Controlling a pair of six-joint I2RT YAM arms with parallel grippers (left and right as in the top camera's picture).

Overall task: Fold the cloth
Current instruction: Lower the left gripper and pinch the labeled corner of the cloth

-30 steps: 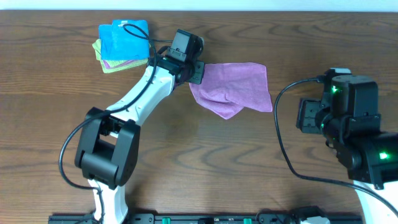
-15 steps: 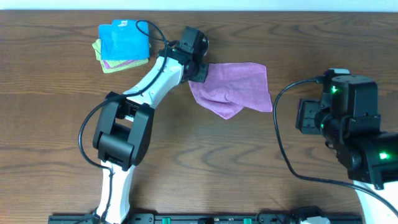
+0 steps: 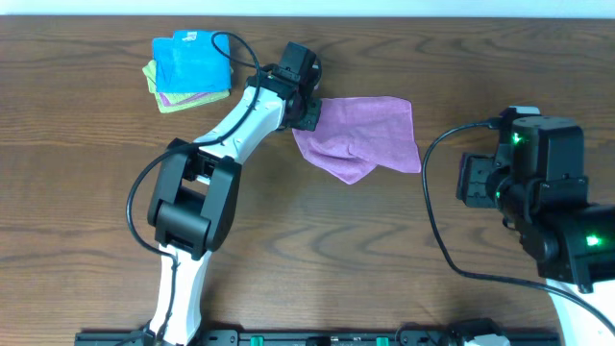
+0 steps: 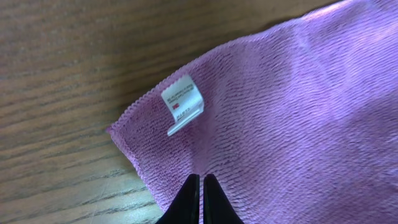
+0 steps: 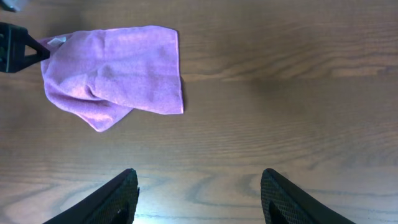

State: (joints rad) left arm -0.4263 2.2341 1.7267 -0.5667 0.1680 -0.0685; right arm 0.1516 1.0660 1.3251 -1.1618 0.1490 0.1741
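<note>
A purple cloth (image 3: 363, 133) lies crumpled on the wooden table, its lower left part folded under into a point. It also shows in the left wrist view (image 4: 298, 112), with a white tag (image 4: 182, 102) near its corner, and in the right wrist view (image 5: 112, 68). My left gripper (image 3: 306, 108) sits at the cloth's upper left corner. Its fingers (image 4: 198, 182) are pressed together on the purple fabric. My right gripper (image 5: 199, 177) is open and empty over bare table, to the right of the cloth (image 3: 473, 181).
A stack of folded cloths (image 3: 190, 69), blue on top with green and purple below, lies at the back left. The left arm's cable loops beside it. The table's far edge runs close behind the cloth.
My left arm has swung its elbow to the right and the gripper has moved down at the cloth's corner. The cloth and the right arm have not moved.
</note>
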